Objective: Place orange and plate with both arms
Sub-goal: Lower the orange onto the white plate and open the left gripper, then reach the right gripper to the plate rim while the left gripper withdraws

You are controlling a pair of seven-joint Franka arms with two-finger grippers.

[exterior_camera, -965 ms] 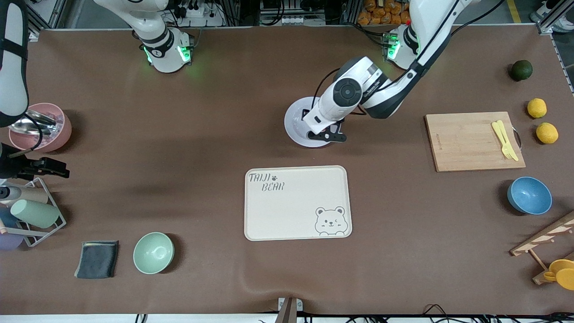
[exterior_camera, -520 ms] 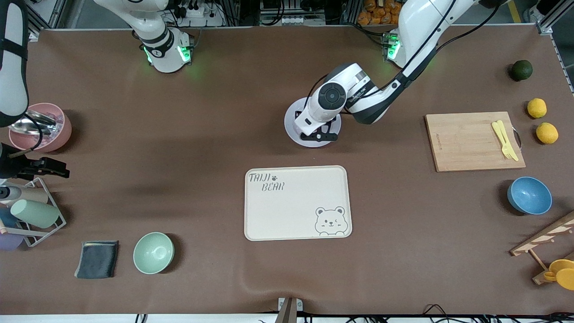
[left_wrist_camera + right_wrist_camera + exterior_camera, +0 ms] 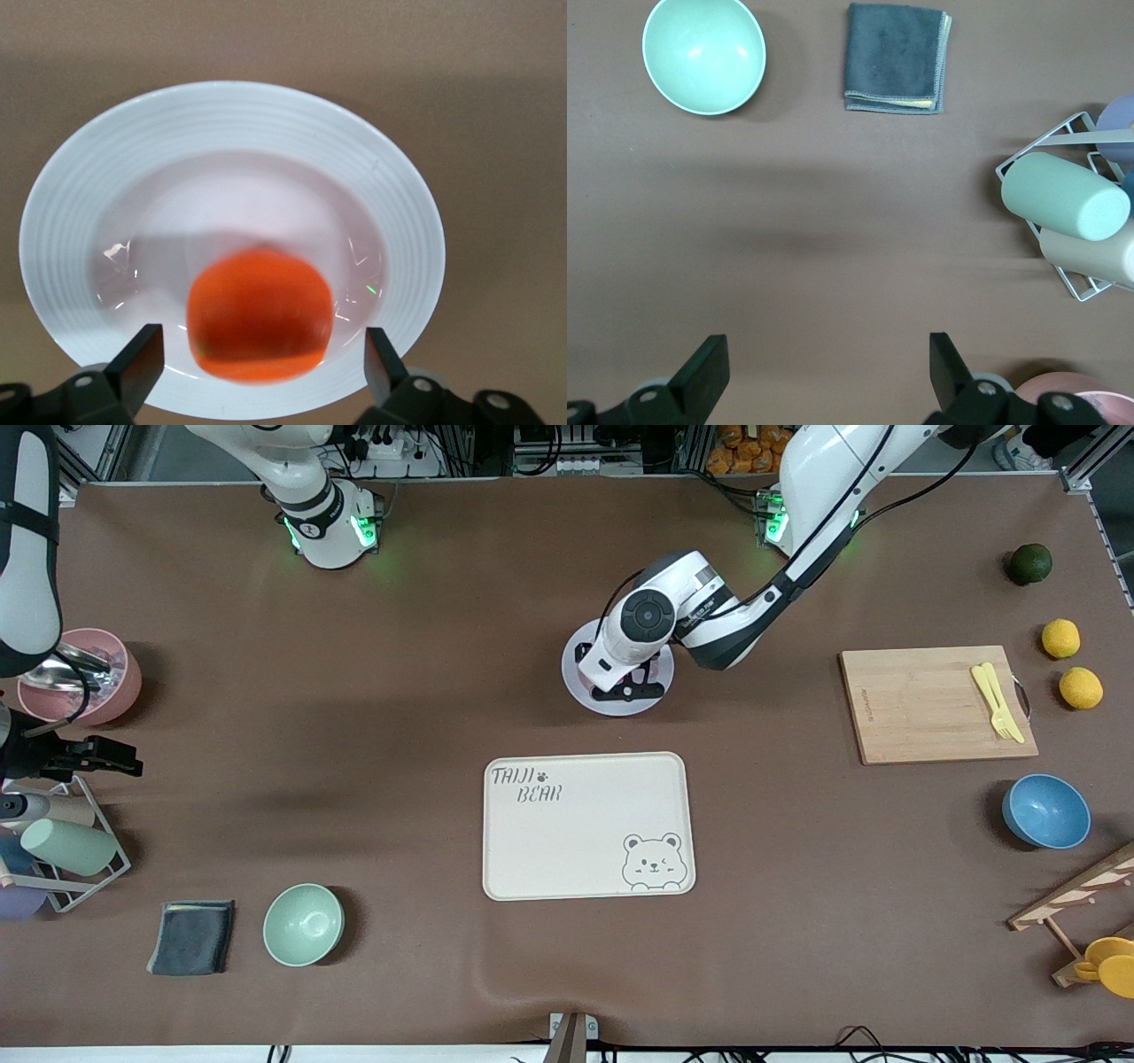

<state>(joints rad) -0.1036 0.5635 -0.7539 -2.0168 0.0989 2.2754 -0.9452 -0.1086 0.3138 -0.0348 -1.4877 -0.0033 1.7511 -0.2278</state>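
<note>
The plate (image 3: 570, 677) is white with a lavender tint and lies on the table, farther from the front camera than the cream tray. My left gripper (image 3: 625, 689) hangs low over it. In the left wrist view the orange (image 3: 260, 314) rests in the plate (image 3: 230, 115), between my left gripper's (image 3: 261, 350) open fingers and clear of both. In the front view my left hand hides the orange. My right gripper (image 3: 93, 760) is open and empty over bare table at the right arm's end, beside the cup rack; it also shows in the right wrist view (image 3: 828, 354).
The bear-printed tray (image 3: 585, 828) lies mid-table. A cutting board (image 3: 930, 704) with a yellow fork, two lemons (image 3: 1060, 638), a dark green fruit (image 3: 1030, 563) and a blue bowl (image 3: 1045, 811) are at the left arm's end. A pale green bowl (image 3: 303, 924), grey cloth (image 3: 191, 937), cup rack (image 3: 62, 850) and pink bowl (image 3: 75, 676) are at the right arm's end.
My left arm has come down a little, and its gripper now sits over the middle of the plate. My right gripper has barely moved.
</note>
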